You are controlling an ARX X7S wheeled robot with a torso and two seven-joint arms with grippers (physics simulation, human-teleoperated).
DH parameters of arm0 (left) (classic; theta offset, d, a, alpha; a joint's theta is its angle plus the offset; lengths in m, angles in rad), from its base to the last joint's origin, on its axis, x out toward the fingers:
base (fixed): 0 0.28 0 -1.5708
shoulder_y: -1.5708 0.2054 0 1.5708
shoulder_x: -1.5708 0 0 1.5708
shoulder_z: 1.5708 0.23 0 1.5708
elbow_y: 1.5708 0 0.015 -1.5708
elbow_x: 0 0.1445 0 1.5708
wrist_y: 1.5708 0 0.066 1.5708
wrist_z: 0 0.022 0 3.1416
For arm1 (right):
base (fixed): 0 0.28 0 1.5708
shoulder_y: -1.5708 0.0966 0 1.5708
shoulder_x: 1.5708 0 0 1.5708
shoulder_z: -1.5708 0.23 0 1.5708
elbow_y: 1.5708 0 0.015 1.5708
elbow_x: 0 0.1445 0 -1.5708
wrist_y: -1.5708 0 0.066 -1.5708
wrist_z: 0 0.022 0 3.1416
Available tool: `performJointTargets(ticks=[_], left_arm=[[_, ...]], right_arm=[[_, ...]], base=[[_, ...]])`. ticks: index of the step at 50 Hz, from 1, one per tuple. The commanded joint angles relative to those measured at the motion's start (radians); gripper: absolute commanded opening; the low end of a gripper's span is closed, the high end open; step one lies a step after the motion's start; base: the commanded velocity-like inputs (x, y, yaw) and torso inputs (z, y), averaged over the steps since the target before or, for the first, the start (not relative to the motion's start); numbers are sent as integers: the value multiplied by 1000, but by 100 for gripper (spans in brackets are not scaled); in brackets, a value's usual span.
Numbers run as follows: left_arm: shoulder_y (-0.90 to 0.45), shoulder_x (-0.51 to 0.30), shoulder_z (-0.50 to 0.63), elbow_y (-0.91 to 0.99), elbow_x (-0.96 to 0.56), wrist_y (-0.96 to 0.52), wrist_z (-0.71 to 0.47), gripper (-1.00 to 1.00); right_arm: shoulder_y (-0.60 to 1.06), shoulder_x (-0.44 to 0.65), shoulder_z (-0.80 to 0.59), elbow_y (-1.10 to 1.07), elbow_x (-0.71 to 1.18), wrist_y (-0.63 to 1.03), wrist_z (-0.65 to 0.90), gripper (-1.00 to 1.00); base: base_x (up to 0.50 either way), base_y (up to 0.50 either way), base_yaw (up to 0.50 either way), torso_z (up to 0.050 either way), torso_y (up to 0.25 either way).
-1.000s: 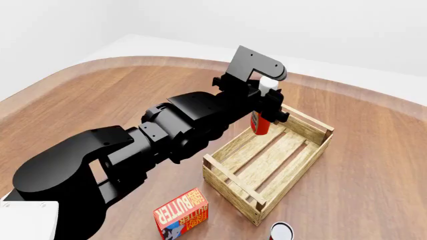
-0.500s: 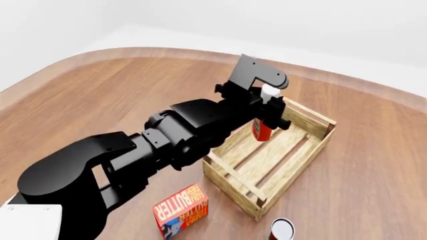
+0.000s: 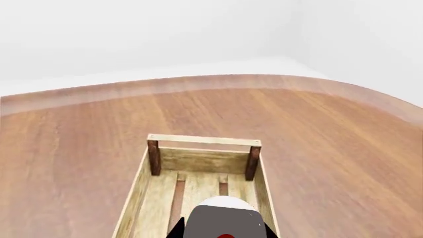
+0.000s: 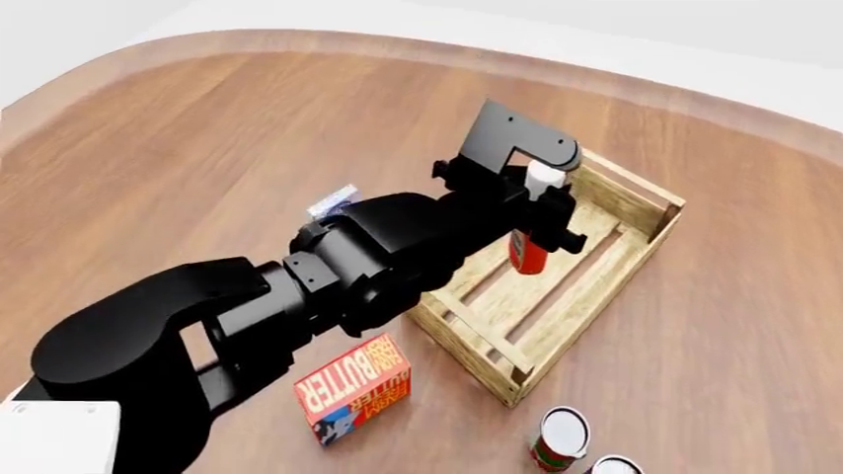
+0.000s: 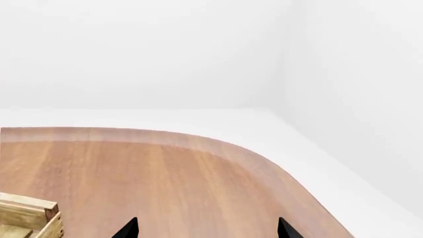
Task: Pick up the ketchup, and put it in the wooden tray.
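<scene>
The ketchup (image 4: 528, 253), an orange-red bottle with a white cap, stands upright in my left gripper (image 4: 538, 212), which is shut on it. It is held over the far half of the wooden tray (image 4: 491, 361), inside its plank walls; whether its base touches the slats I cannot tell. In the left wrist view the ketchup cap (image 3: 223, 217) fills the space between the dark fingertips (image 3: 176, 231), with the tray's far end wall (image 3: 203, 141) beyond. My right gripper (image 5: 206, 231) shows only two black tips held wide apart, open over bare wood.
A red-and-orange butter box (image 4: 353, 389) lies near the tray's near corner. Two short cans (image 4: 562, 439) stand at the front right edge of the head view. A small blue-and-white item (image 4: 334, 201) lies behind my left arm. A tray corner (image 5: 29, 210) shows in the right wrist view.
The head view has tipped downward, bringing the second can and the blue-and-white item into sight. My left gripper still holds the ketchup over the tray, now slightly further in.
</scene>
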Motion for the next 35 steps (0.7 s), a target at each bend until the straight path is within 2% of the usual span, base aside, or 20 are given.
performJointTargets(ticks=[1, 15, 35], left_arm=[[-18, 1, -13, 10, -8, 25, -10, -100], [-23, 1, -12, 1, -9, 64, -14, -100], [-40, 1, -16, 55, 69, 105, -52, -100]], right_arm=[[-8, 0, 0, -2, -6, -10, 2, 100], [-18, 0, 1, -5, -12, -20, 2, 100], [-28, -1, 3, -10, -24, -34, 7, 100]], base=[[0, 0, 0, 0, -184], [-1, -1, 0, 0, -192], [-1, 0, 0, 0, -204]])
